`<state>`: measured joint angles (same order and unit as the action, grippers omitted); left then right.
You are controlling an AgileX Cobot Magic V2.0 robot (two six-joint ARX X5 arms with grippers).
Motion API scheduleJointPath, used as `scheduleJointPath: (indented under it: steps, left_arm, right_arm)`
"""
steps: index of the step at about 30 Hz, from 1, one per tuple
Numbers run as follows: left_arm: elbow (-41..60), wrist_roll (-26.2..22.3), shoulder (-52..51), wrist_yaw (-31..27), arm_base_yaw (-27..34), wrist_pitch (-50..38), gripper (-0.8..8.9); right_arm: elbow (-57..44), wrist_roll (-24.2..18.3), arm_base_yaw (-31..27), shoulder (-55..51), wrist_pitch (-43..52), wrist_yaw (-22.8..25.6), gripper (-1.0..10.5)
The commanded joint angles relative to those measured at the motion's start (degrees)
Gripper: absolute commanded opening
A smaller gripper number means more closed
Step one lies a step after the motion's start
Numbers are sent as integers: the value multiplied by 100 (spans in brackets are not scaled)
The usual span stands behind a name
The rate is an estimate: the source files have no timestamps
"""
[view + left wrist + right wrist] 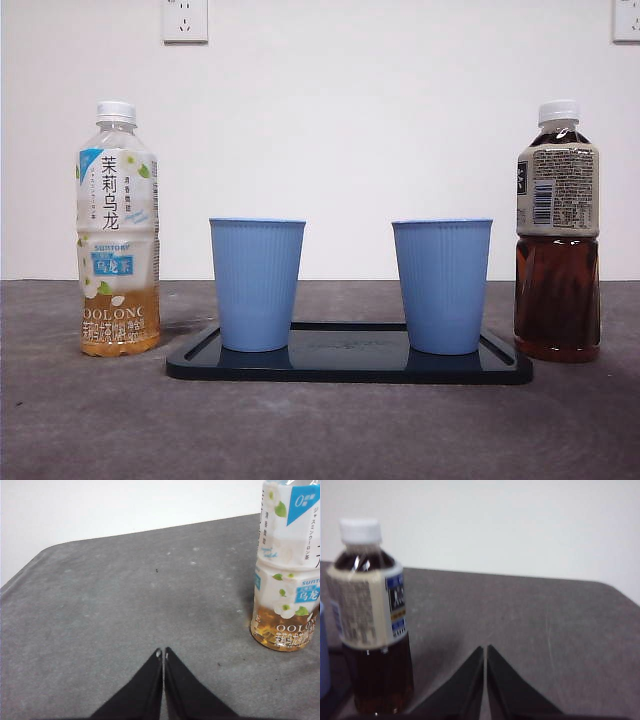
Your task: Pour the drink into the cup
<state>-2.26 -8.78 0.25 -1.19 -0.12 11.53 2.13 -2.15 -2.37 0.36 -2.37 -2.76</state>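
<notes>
A: From the front, what stands on the table (320,430)?
B: A dark tray (350,366) lies in the middle, carrying two blue ribbed cups: the left cup (257,284) and the right cup (441,286), both upright and well apart. At far left an oolong tea bottle (118,230) stands upright, white cap on, with only a little pale tea at its base. At far right a dark tea bottle (557,232) stands capped, more than half full. Two wall sockets (185,19) show above.

A: And the left wrist view?
B: The left gripper (163,654) has its jaws pressed together, holding nothing, over bare grey table. The oolong tea bottle (287,565) stands near it, untouched.

A: The right wrist view?
B: The right gripper (484,650) is likewise closed and empty. The dark tea bottle (372,615) stands near it, and an edge of the right cup (324,655) shows beside the bottle.
</notes>
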Motion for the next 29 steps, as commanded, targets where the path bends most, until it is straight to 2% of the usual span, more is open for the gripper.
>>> scheduleJointPath:
  steps: [1, 10, 29]
  left_arm:
    - [105, -63, -7, -2, 15, 46, 7]
    - [105, -61, -7, -2, 15, 48, 7]
    - [105, -63, -7, -2, 15, 48, 7]
  right_arm:
    - [-136, 0, -15, -17, 63, 24, 7]
    - [-149, 22, -13, -17, -688, 20, 7]
    - [-142, 20, -13, -17, -664, 20, 6]
